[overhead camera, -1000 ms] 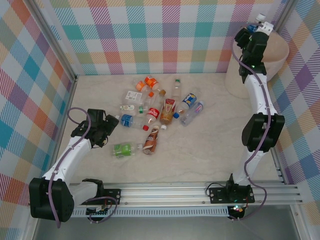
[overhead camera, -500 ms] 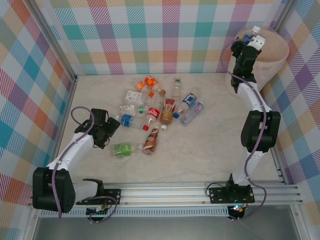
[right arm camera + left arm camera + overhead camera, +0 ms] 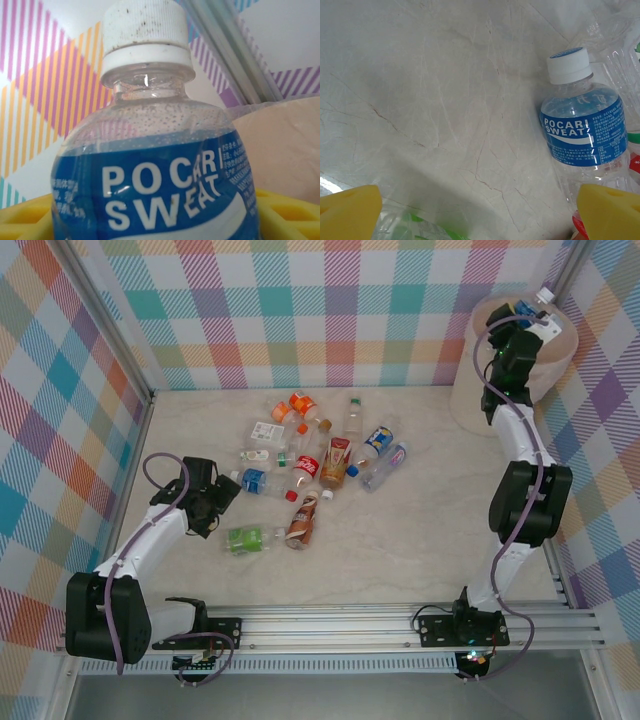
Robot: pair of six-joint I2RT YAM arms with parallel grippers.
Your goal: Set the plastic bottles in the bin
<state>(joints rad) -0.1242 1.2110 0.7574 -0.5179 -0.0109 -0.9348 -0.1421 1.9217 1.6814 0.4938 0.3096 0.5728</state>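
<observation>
— Looking down from the top camera, where does the right gripper [image 3: 530, 320] stand?
— Raised over the mouth of the bin [image 3: 468, 390], clamped on a Pocari Sweat bottle [image 3: 538, 306] whose white cap points up and away.
— And the other plastic bottles [image 3: 320, 455]?
— They lie in a loose heap on the table [image 3: 420, 530], well to the left of the bin. The left gripper [image 3: 218, 500] is farther from the bin than the heap, at its far-left edge, between a blue-labelled bottle [image 3: 258, 481] and a green-labelled bottle [image 3: 245, 538].
— What does the left wrist camera give?
— The yellow fingers [image 3: 347, 212] are spread wide with bare table [image 3: 445, 100] between them. They grasp nothing. The blue-labelled bottle [image 3: 582, 132] lies just by the finger on the right of the frame, and the green-labelled bottle [image 3: 420, 230] peeks in at the bottom edge.
— And the right wrist camera?
— The Pocari Sweat bottle [image 3: 155, 165] sits upright between the yellow fingers [image 3: 285, 215], gripped at its label. The cream bin [image 3: 280, 145] shows just behind and below it.
</observation>
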